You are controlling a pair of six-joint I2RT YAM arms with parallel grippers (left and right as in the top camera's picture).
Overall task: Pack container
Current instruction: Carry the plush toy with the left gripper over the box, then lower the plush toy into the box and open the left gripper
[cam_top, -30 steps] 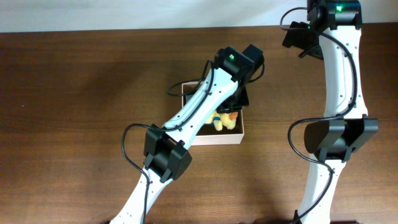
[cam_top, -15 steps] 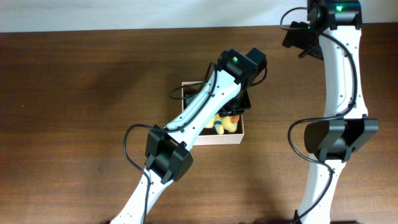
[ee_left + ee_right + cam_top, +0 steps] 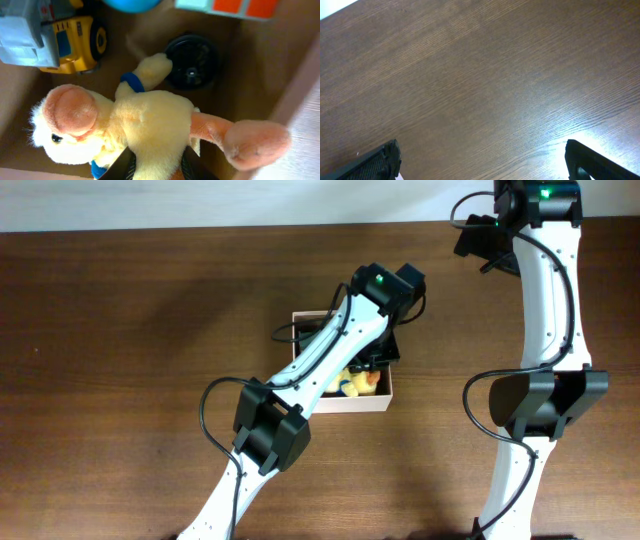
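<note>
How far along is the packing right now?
Done: a yellow toy truck, a black disc and a blue ball lie in the container. In hand: the left hand is shut on the plush duck, low inside it. Left: releasing the duck; the right hand hangs open over the table.

The arms show white links [image 3: 545, 290], black joints [image 3: 268, 435], looping black cables [image 3: 203, 420], green lights [image 3: 379, 277].
</note>
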